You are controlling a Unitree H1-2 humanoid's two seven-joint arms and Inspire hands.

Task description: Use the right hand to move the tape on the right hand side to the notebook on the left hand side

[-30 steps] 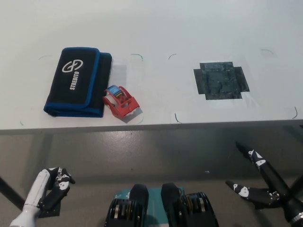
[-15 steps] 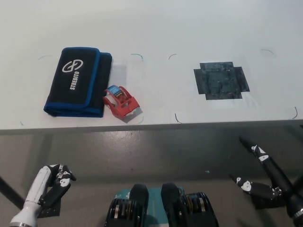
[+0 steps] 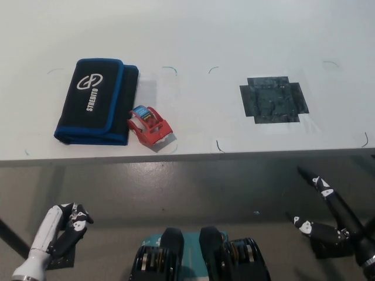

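Tape (image 3: pixel 150 126), wound on a red dispenser, is seen lying on the white table (image 3: pixel 193 35) just beside the right edge of the notebook (image 3: pixel 96 99), a black case trimmed in blue with white lettering; whether the two are touching cannot be told from the head view. Both are placed near the table's front edge, well apart from either hand and up and to the left of the right hand's fingers. The black right hand (image 3: pixel 334 222) is held below the table's front edge at the lower right of the picture, over the grey floor. Its fingers (image 3: pixel 319 182) are spread wide, one long finger being pointed up toward the table edge and another being stretched out to the left, and nothing is held between them. A dark square patch (image 3: pixel 273 99) with notched corners is fixed to the tabletop above and slightly to the left of those fingers, clear of them. The white left hand (image 3: pixel 63 229) is rested at the lower left, also below the table edge and far from the tape. Its dark fingers (image 3: pixel 76 219) are curled loosely inward, and nothing is gripped by them. Small curved pen marks (image 3: pixel 170 69) are scattered across the tabletop around the notebook and the patch.
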